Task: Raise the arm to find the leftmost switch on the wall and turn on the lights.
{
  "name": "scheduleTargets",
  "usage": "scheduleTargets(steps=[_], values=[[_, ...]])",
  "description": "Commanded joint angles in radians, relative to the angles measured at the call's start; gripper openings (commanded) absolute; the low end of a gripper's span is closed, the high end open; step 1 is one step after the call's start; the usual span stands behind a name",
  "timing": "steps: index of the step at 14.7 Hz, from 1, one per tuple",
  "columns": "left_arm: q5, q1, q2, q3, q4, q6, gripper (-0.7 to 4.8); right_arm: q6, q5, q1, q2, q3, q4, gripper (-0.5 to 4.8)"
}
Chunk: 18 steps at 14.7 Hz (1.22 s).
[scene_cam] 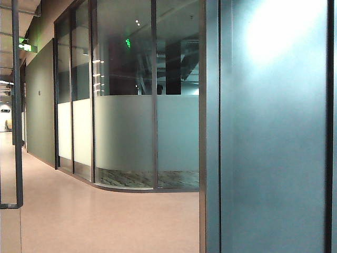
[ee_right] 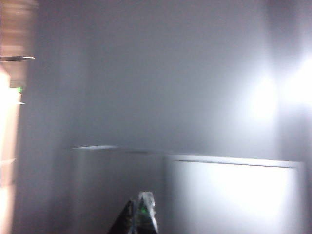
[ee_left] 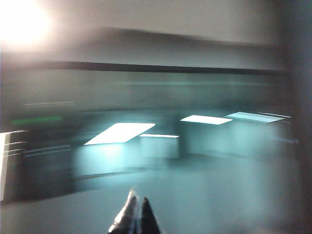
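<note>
We are finding no switch in any view, both wrist pictures blurring; left gripper (ee_left: 135,214) and right gripper (ee_right: 141,214), at 6 o'clock, pinched narrow, should sweep slowly.

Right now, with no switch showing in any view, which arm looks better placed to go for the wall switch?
Hard to call; no switch is visible. Slightly the right: the right gripper, jaws shut, faces a plain pale wall panel. The left gripper, jaws shut, faces blurred dark glass with lit ceiling-light reflections.

Both grippers, left gripper (ee_left: 135,214) and right gripper (ee_right: 141,214), show dark, tapered tips.
</note>
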Motion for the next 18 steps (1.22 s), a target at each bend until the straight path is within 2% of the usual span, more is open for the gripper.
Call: scheduleTargets(steps=[1, 3, 5, 10, 13, 18], values=[[0.346, -0.002, -0.001, 0.006, -0.005, -0.108, -0.05, 0.001, -0.053, 0.065, 0.007, 0.008, -0.01, -0.01], [0.447, -0.002, 0.001, 0.006, -0.034, -0.264, -0.05, 0.0, -0.053, 0.122, 0.024, 0.008, -0.012, -0.01], [0.475, -0.001, 0.002, 0.006, -0.069, -0.439, -0.05, 0.0, -0.057, 0.151, 0.047, 0.008, -0.012, -0.01], [0.617, -0.002, 0.003, 0.006, -0.095, -0.631, -0.05, 0.001, -0.056, 0.183, 0.093, 0.009, 0.004, -0.01], [0.693, -0.002, 0.003, 0.006, -0.094, -0.669, -0.05, 0.002, -0.037, 0.183, 0.121, 0.009, 0.058, -0.01], [0.708, -0.002, 0.003, 0.006, -0.093, -0.669, -0.05, 0.0, 0.001, 0.208, 0.167, 0.01, 0.129, -0.01]])
